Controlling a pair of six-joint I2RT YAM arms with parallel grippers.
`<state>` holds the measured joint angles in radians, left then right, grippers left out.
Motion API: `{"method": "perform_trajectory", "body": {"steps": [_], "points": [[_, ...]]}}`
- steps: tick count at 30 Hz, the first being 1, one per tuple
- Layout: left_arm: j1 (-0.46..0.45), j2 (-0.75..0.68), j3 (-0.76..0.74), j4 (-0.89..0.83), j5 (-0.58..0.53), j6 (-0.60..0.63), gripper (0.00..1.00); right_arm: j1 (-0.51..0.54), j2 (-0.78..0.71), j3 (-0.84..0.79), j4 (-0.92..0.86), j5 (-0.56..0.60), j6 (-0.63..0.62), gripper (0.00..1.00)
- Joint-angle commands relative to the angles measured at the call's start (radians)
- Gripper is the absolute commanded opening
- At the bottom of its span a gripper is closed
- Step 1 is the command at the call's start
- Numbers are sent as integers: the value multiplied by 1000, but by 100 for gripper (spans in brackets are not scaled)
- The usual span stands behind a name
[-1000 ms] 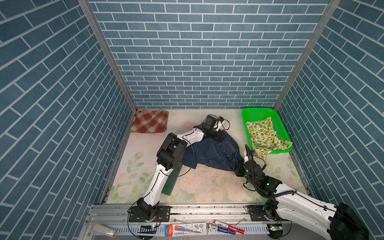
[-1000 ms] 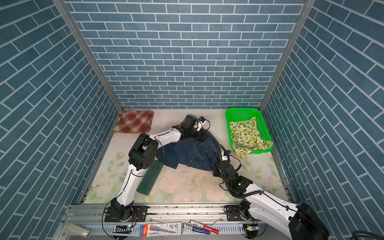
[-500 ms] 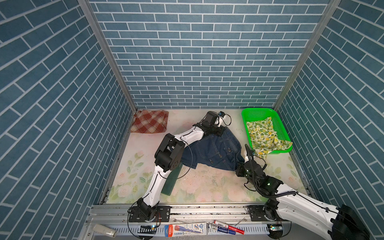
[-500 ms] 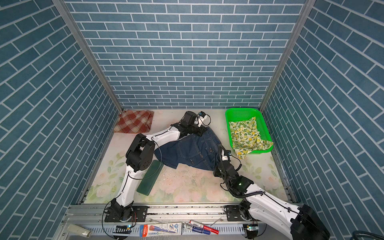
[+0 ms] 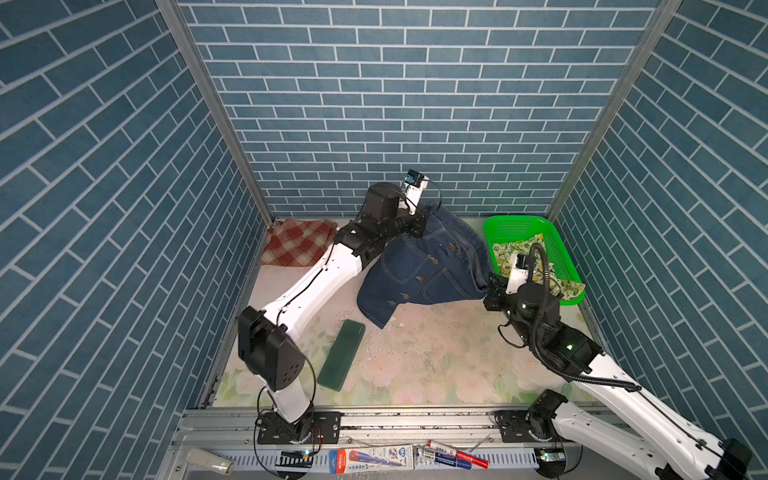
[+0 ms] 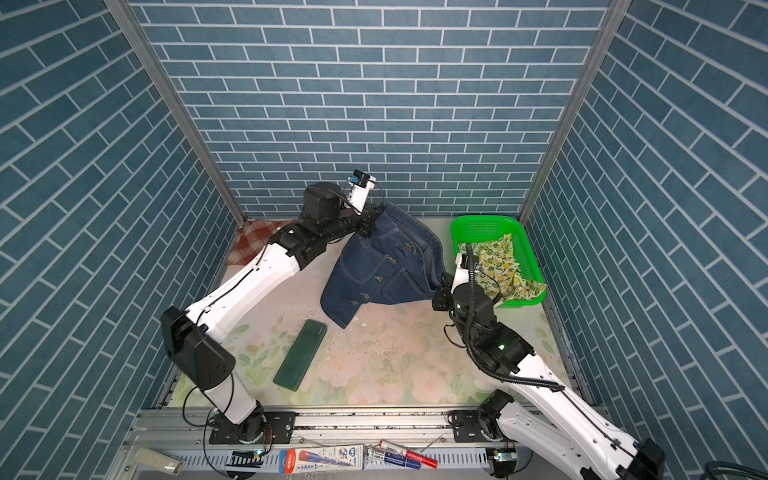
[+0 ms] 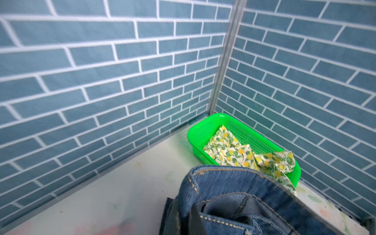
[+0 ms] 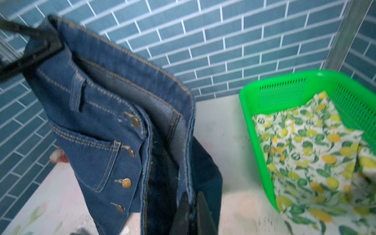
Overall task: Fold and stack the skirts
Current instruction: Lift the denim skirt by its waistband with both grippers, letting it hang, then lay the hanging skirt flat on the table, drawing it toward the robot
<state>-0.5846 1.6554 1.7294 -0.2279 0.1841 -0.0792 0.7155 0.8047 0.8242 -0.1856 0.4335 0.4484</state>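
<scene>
Both arms have the denim skirt! Left gripper is pinched shut on one waistband corner, held high at the back. Right gripper is clamped on the other end beside the basket. The skirt hangs stretched between them. Plaid skirt lies folded back-left, and the lemon skirt sits in the basket.

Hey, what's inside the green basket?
The lemon-print skirt lies crumpled in the green basket, one end spilling over its rim. The cloth covers most of the floor, so anything under it cannot be seen.
</scene>
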Motion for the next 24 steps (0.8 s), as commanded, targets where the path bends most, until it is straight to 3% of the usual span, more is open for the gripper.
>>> {"method": "perform_trajectory", "body": {"steps": [1,8,16,18,20,24], "points": [[32,-123,-25,-30,-95,4,0,-9,10,169,-73,41,-128,0],[32,-385,-160,9,-177,-26,0,-10,61,475,-197,67,-257,0],[15,-519,-183,-30,-230,-49,0,-27,241,828,-350,27,-279,0],[17,-479,-150,-66,-264,-57,0,-99,330,929,-411,-46,-240,0],[33,-401,-120,-98,-310,-60,0,-219,436,991,-434,-189,-167,0],[135,-208,-98,-97,-227,-147,0,-413,694,1050,-391,-495,-44,0]]}}
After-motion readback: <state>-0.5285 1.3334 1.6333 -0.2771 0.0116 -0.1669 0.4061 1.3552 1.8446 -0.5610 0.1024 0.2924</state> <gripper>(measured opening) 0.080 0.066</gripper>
